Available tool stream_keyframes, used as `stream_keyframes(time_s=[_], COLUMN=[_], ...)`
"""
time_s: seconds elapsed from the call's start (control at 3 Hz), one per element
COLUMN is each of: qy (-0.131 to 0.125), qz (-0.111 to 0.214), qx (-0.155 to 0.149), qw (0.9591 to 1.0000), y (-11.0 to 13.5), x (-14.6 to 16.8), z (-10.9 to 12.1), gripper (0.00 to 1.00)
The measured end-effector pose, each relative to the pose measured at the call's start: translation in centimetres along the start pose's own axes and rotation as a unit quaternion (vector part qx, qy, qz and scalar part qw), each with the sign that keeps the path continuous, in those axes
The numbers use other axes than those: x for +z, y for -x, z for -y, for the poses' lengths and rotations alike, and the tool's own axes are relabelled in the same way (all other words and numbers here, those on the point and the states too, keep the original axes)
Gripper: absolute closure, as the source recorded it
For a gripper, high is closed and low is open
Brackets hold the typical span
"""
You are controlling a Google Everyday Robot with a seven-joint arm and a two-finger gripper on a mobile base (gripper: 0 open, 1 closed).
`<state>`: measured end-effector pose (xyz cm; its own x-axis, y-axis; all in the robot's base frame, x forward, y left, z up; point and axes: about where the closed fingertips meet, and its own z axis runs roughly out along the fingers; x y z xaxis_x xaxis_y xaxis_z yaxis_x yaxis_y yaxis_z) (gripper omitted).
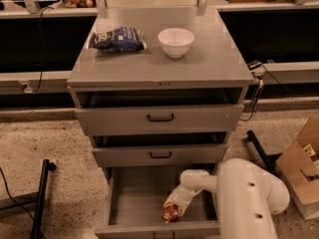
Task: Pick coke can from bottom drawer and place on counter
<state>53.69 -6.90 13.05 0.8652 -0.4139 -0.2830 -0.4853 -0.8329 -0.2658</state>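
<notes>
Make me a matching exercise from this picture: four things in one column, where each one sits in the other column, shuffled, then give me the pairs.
Things:
1. can
2. bowl
3. chip bag
4. box

Places:
A. floor, far right
B. counter, left part
C. bottom drawer, at the gripper
D. counter, right of the chip bag

Pairs: 1-C, 2-D, 3-B, 4-A
</notes>
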Motion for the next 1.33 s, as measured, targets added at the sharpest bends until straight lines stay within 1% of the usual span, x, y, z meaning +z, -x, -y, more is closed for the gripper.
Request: stream_keyframes(time_s=[0.33, 0.67, 1.0, 1.33], qy=[-0.088, -0.186, -0.239, -0.245], qz=[0.009, -0.011, -0.041, -0.058], qx=[-0.017, -0.050, -0.079, -0.110], qw=[0.9960, 0.9813, 0.9670, 0.9616], y=[1.1, 2.9, 5.3, 7.2], x=[-3.5, -10.1, -16.4, -22.6], z=[1.6, 2.7, 2.4, 2.3], gripper=[0.87, 1.00, 1.00, 1.00])
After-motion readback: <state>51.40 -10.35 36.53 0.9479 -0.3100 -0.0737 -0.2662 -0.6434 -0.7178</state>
